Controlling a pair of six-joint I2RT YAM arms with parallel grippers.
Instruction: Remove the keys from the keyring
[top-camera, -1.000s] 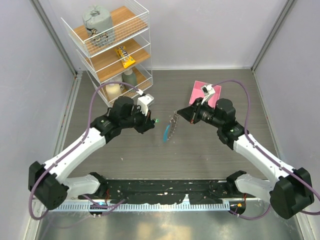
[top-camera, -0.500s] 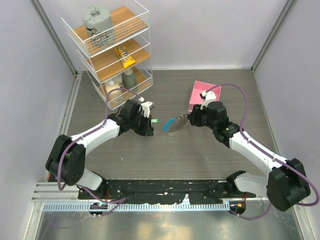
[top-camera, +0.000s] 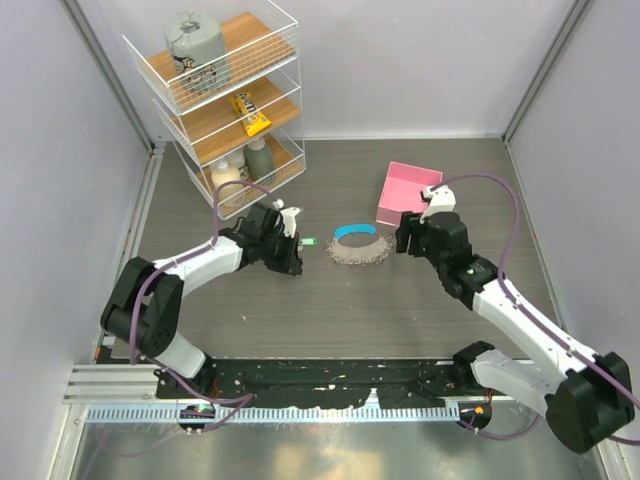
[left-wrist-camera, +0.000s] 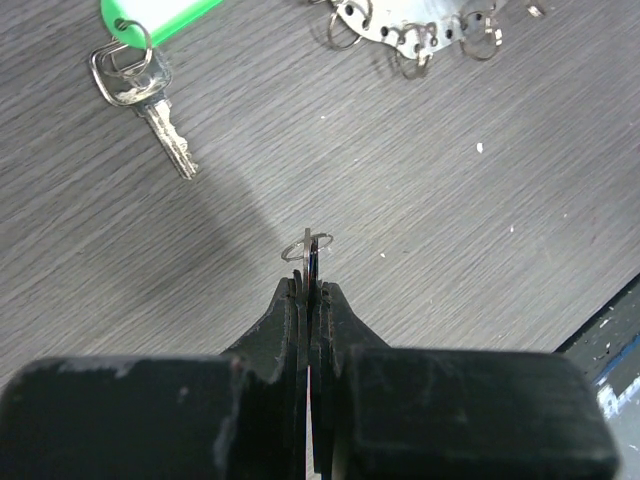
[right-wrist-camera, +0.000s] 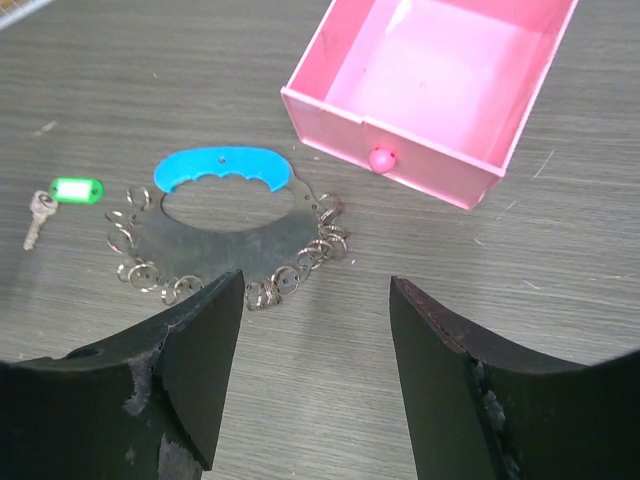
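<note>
The keyring (right-wrist-camera: 215, 238) lies flat on the table: a grey metal loop with a blue band (right-wrist-camera: 222, 168) and a fringe of small split rings (right-wrist-camera: 300, 262). In the top view the keyring (top-camera: 358, 250) lies between both arms. My right gripper (right-wrist-camera: 315, 280) hovers open just right of it, holding nothing, also seen from above (top-camera: 403, 240). One loose key with a green tag (left-wrist-camera: 140, 85) lies left of the keyring. My left gripper (left-wrist-camera: 310, 280) is shut on a thin key seen edge-on, whose small ring (left-wrist-camera: 307, 245) pokes out past the tips.
A pink open box (top-camera: 408, 194) sits behind the right gripper, its knob facing the keyring. A white wire shelf rack (top-camera: 225, 100) with a bag, a snack and bottles stands at the back left. Grey walls close in on both sides.
My right gripper opened and let go of the keyring, which dropped from upright to flat on the table. The right arm drew back to the right. The left arm lowered towards the table.
</note>
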